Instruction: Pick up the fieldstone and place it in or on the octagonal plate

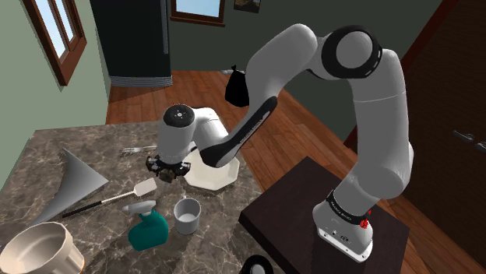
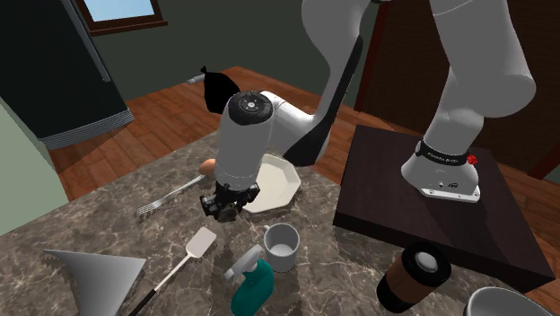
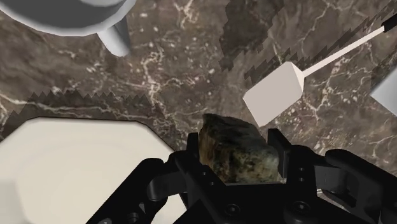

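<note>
The fieldstone (image 3: 236,147), a rough grey-brown block, is clasped between my two black fingers in the wrist view. My gripper (image 3: 236,162) is shut on it. The stone hangs over the marble counter, just beside the rim of the white octagonal plate (image 3: 76,165). In the shoulder view the gripper (image 1: 167,169) points down at the left edge of the plate (image 1: 216,177). The second exterior view shows the gripper (image 2: 224,206) low over the counter, left of the plate (image 2: 280,184). The hand partly hides the stone in both exterior views.
A white spatula (image 1: 144,188) lies close by the gripper. A grey cup (image 1: 187,215) and a teal spray bottle (image 1: 148,230) stand nearer the front. A grey funnel (image 1: 74,183), a fork (image 2: 167,199), a bowl (image 1: 43,249) and a coffee cup (image 2: 418,275) share the counter.
</note>
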